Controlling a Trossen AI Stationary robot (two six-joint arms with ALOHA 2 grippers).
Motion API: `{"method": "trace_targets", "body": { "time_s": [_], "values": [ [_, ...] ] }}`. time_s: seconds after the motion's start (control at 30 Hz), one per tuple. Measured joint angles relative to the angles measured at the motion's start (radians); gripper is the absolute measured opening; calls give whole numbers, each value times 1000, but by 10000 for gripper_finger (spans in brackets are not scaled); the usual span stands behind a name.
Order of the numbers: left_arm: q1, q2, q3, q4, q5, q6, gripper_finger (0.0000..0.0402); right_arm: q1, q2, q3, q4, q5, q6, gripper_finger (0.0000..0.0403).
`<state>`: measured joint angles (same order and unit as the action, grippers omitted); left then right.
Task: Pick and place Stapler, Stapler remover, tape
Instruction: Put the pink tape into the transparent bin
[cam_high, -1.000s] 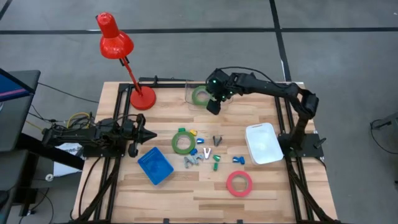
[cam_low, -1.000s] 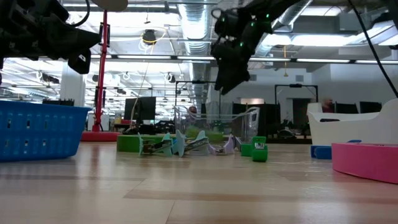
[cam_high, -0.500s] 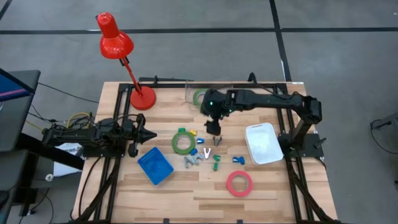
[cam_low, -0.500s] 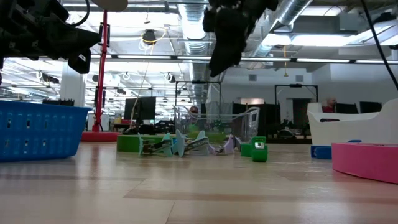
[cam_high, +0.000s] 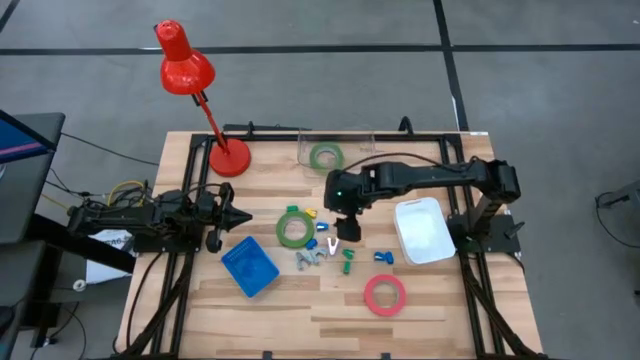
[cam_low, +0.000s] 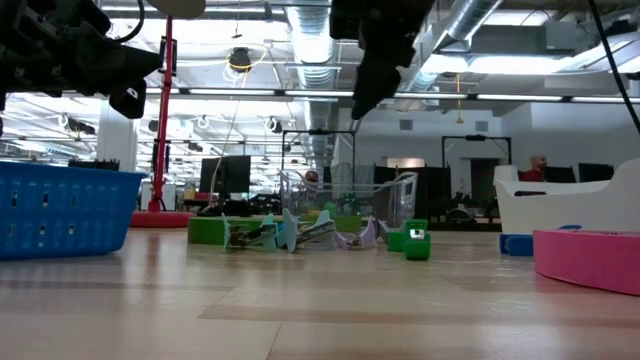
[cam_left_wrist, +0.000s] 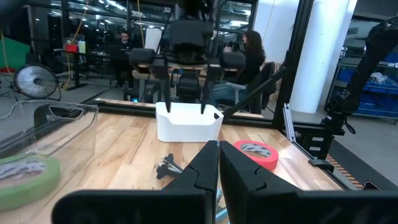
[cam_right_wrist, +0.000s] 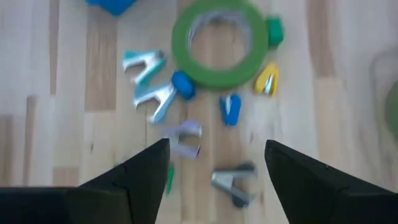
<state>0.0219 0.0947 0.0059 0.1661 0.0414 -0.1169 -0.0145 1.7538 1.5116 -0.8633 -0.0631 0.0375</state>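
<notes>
The wooden bench (cam_high: 200, 320) carries a red desk lamp (cam_high: 190, 75) at its far left corner, a clear bin (cam_high: 335, 150) at the far edge, a white tray (cam_high: 422, 230) on the right and a blue basket (cam_high: 249, 266) near the front left. One green tape ring (cam_high: 326, 156) lies inside the clear bin, a second green tape ring (cam_high: 293, 227) lies flat mid-bench, and the pink-red tape ring (cam_high: 384, 294) lies near the front, well apart from both. Just beside the second green ring is a scatter of small staple removers (cam_high: 310, 258) and coloured pieces. The right claw (cam_high: 347, 232) hangs above that scatter, fingers spread wide and empty. The left claw (cam_high: 240, 216) waits at the bench's left side, pinched closed on nothing.
</notes>
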Motion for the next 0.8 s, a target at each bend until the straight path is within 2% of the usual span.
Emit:
{"method": "trace_targets", "body": {
  "time_s": [0.13,0.33,0.8],
  "values": [
    [0,0,0,0,0,0,8,24,-13,-13,-44,0,13,256],
    [0,0,0,0,0,0,8,58,-82,-118,-27,0,11,256],
    [0,0,0,0,0,0,8,158,-246,-302,-11,-19,-144,256]
  ]
}}
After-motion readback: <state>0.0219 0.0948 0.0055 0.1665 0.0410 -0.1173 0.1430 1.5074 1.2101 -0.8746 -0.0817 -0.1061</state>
